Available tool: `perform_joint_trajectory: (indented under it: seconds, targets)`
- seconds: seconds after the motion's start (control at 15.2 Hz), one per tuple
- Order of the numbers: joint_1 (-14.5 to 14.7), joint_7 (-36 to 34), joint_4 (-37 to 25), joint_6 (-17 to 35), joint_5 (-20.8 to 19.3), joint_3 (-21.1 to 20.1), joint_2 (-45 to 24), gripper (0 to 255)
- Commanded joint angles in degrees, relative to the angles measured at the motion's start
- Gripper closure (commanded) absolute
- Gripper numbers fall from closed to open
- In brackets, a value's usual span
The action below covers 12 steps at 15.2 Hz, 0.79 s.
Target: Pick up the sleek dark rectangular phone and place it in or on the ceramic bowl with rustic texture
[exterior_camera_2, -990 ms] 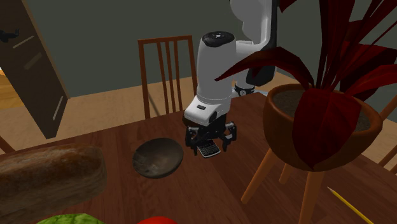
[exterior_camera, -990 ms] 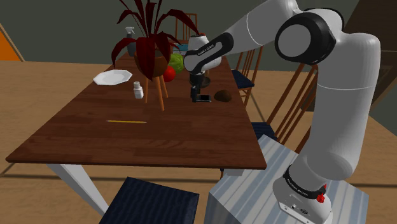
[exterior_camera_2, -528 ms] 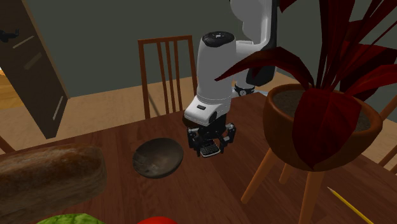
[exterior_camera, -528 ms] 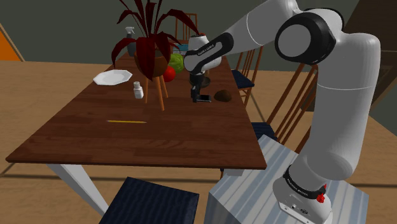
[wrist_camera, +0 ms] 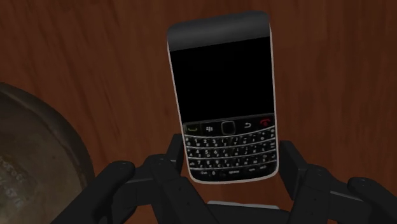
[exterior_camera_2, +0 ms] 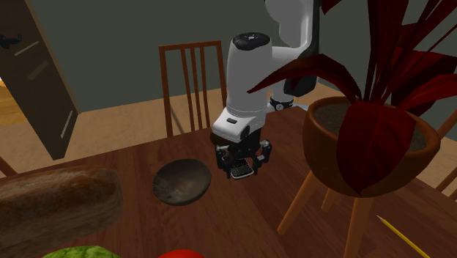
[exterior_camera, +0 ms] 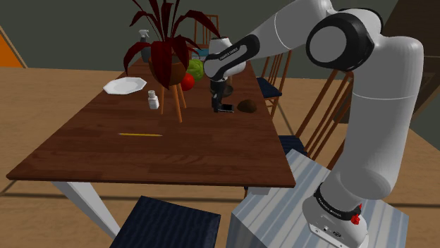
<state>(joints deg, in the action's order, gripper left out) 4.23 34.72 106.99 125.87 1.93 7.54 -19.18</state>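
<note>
Beside bowl (exterior_camera_2: 181, 181), tool (exterior_camera_2: 242, 171) now clasps phone (wrist_camera: 222, 95)

Dark wooden table (exterior_camera: 176, 151) on tan wood floor (exterior_camera: 42, 106); slatted chair (exterior_camera_2: 190, 48) before grey-green wall (exterior_camera_2: 110, 51).

A black, silver-rimmed rectangular phone (wrist_camera: 222, 95) is clasped at its keypad end by the gripper (wrist_camera: 230, 159). A rough grey-brown bowl (exterior_camera_2: 181, 181) is seen upright just beside it.

Your arm (exterior_camera: 367, 106) was glossy white with rounded black joint caps, a red button (exterior_camera: 355, 219) near its base, and an all-black gripper (exterior_camera_2: 242, 167).
</note>
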Motion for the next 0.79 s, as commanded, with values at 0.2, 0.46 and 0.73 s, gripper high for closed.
perform_joint_trajectory:
  seconds: [0.2,0.46,0.73]
  targets:
    - [0.09,-0.17,-1.52,-3.16,-0.28,0.10,1.66,255]
    - [0.15,-0.28,-2.96,-5.84,-0.49,0.17,2.92,255]
    - [0.19,-0.36,-4.60,-8.58,-0.67,0.23,4.03,255]
